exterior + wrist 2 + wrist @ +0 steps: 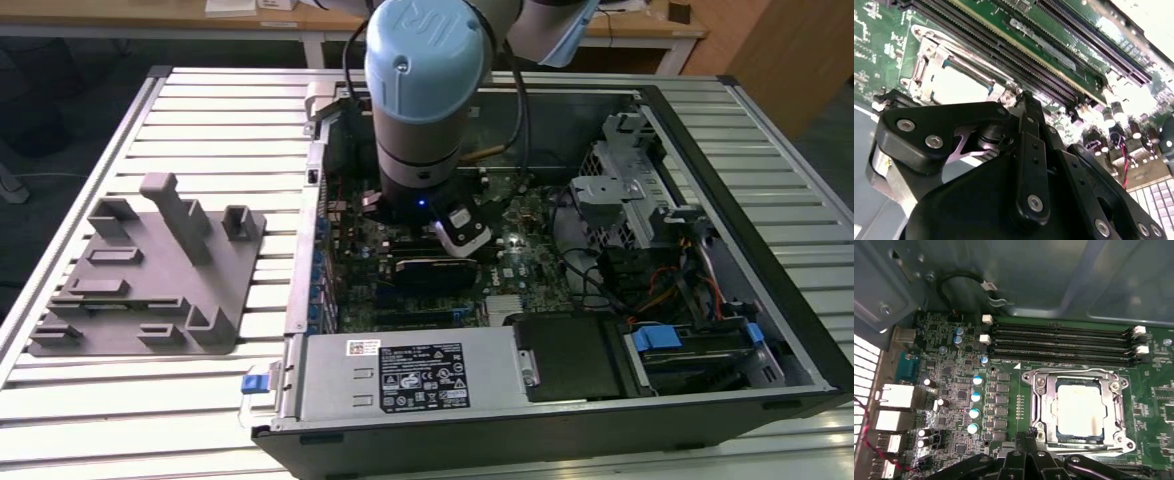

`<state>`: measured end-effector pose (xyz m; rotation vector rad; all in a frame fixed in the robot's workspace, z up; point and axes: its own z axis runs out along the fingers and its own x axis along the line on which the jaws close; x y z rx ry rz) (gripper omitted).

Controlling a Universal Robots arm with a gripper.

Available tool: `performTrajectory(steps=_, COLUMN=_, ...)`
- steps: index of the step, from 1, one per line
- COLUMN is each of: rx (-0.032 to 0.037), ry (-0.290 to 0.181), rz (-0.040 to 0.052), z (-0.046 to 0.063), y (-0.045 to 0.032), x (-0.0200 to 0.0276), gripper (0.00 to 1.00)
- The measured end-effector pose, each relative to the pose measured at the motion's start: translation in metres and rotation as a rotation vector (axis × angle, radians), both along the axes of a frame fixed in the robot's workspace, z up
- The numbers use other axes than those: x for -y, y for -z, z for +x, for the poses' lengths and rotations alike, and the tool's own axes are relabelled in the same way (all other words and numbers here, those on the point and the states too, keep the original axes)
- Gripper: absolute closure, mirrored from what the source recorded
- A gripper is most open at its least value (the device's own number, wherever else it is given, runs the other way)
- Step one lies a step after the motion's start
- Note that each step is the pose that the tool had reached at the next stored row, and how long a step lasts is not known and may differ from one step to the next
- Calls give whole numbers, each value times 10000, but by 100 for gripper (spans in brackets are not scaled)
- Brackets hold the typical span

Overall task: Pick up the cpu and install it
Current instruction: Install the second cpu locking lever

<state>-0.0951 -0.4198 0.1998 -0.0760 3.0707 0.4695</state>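
Exterior view looks down; both wrist views closely share the socket (pixel 1079 407).

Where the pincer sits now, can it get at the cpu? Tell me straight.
Probably yes. The cpu lies face up in the socket frame with nothing over it, and the pincer hangs close beside the frame's edge. The memory slots lie on both sides of the frame, one bank right beside the pincer.

Open computer case (pixel 747 330) on slatted table (pixel 200 110); grey fixture (pixel 147 275) beside.

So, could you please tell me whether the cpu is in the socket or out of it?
In. The cpu lies flat inside the socket's metal frame on the motherboard, its pale top level; the claw sits at the frame's edge, holding nothing visible.
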Motion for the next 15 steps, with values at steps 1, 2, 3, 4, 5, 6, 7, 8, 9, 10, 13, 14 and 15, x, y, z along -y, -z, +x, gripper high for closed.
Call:
performTrajectory(steps=1, rx=0, ry=0, rz=0, z=0, y=-25, x=0, gripper=89)
performTrajectory(steps=2, rx=-1, ry=1, rz=-1, z=0, y=-54, x=0, gripper=89)
performTrajectory(steps=3, rx=0, ry=4, rz=-1, z=0, y=-81, x=0, gripper=89)
performTrajectory(steps=4, rx=0, ry=8, rz=-1, z=0, y=-107, x=0, gripper=89)
performTrajectory(steps=5, rx=-1, ry=16, rz=-3, z=0, y=-133, x=0, gripper=89)
performTrajectory(steps=6, rx=0, ry=24, rz=-4, z=0, y=-157, x=0, gripper=89)
performTrajectory(steps=7, rx=2, ry=37, rz=-6, z=1, y=-179, x=0, gripper=89)
performTrajectory(steps=8, rx=3, ry=55, rz=-12, z=0, y=-201, x=-1, gripper=89)
performTrajectory(steps=9, rx=4, ry=75, rz=-21, z=0, y=-220, x=-1, gripper=89)
performTrajectory(steps=10, rx=4, ry=100, rz=-43, z=0, y=-237, x=-2, gripper=89)
performTrajectory(steps=13, rx=7, ry=230, rz=-268, z=1, y=-270, x=-5, gripper=89)
performTrajectory(steps=14, rx=9, ry=280, rz=-376, z=1, y=-277, x=-6, gripper=89)
performTrajectory(steps=15, rx=10, ry=332, rz=-487, z=2, y=-283, x=-7, gripper=89)
